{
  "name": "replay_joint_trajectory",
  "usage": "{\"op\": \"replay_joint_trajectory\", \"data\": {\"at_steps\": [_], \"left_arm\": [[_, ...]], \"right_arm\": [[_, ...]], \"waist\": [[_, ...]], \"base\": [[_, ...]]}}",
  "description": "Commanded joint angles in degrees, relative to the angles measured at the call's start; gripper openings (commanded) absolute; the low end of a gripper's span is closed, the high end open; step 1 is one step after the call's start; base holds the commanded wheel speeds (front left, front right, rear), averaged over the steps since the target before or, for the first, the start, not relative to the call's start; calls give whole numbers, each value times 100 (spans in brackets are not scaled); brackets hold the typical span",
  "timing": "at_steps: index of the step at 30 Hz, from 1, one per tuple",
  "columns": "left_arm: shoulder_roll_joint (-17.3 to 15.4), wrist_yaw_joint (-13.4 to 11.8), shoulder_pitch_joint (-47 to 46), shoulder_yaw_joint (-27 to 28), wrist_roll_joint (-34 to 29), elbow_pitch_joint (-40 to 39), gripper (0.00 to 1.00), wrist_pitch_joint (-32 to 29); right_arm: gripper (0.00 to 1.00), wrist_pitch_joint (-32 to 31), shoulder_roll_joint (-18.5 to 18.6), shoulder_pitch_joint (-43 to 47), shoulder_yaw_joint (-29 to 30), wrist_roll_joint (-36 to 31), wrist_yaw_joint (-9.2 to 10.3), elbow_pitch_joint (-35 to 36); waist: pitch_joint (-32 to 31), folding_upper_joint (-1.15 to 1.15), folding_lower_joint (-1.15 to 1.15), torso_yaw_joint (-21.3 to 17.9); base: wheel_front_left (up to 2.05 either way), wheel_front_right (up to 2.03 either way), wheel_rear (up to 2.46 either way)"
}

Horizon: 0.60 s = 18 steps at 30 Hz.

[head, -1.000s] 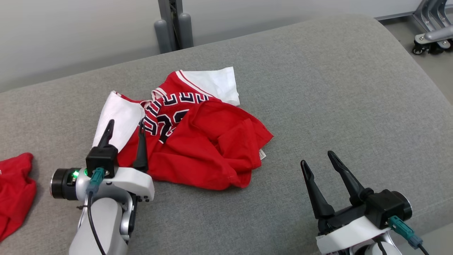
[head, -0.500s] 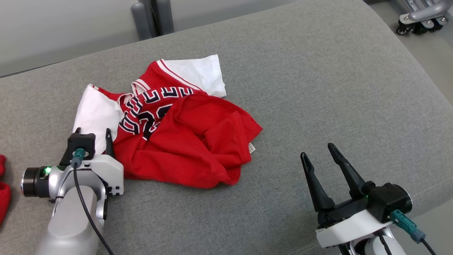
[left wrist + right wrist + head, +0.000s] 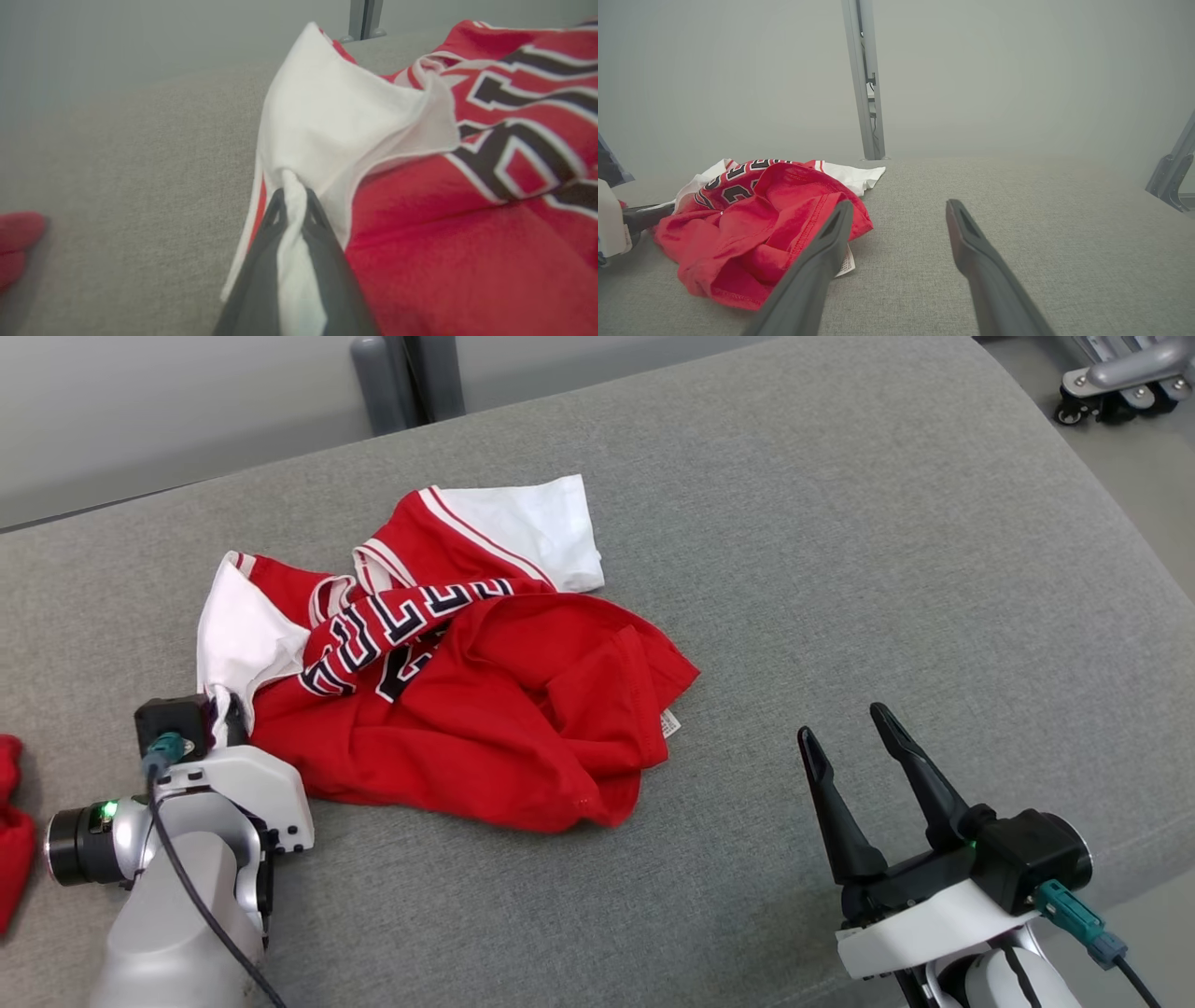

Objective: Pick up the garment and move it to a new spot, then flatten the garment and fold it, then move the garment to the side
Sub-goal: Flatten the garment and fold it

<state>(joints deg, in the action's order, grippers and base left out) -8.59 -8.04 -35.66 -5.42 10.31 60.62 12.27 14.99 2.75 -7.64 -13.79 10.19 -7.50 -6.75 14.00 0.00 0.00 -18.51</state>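
Red jersey (image 3: 485,709): dark lettering creased, unreadable | left gripper (image 3: 293,199) pinching white sleeve (image 3: 238,639) | right gripper (image 3: 841,721) spread wide

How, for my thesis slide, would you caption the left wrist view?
Left gripper shut on the white sleeve of a crumpled red jersey lying on a grey table top.

Red-white jersey (image 3: 485,709), black lettering; grey table top.

A red cloth (image 3: 9,821) is cut off at nine o'clock; the garment (image 3: 485,728) folds over its own number, leaving it unreadable.
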Motion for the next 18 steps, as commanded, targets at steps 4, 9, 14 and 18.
{"op": "replay_joint_trajectory", "data": {"at_steps": [4,9,14,18], "left_arm": [[127,481,86,522,708,-204,0,240],[361,1035,345,1121,1501,-679,0,287],[537,1437,864,1610,2715,-1224,0,282],[562,1531,1295,1399,4133,-1597,0,54]], "right_arm": [[100,36,30,83,29,-48,1,-6],[100,36,30,146,10,-65,1,-30],[100,36,31,280,-38,-78,1,-58],[100,36,31,352,-23,-134,1,-76]], "waist": [[-76,0,0,159],[-214,0,0,346],[-441,0,0,601],[-554,0,0,801]], "base": [[0,0,0],[0,0,0],[0,0,0],[0,0,0]]}}
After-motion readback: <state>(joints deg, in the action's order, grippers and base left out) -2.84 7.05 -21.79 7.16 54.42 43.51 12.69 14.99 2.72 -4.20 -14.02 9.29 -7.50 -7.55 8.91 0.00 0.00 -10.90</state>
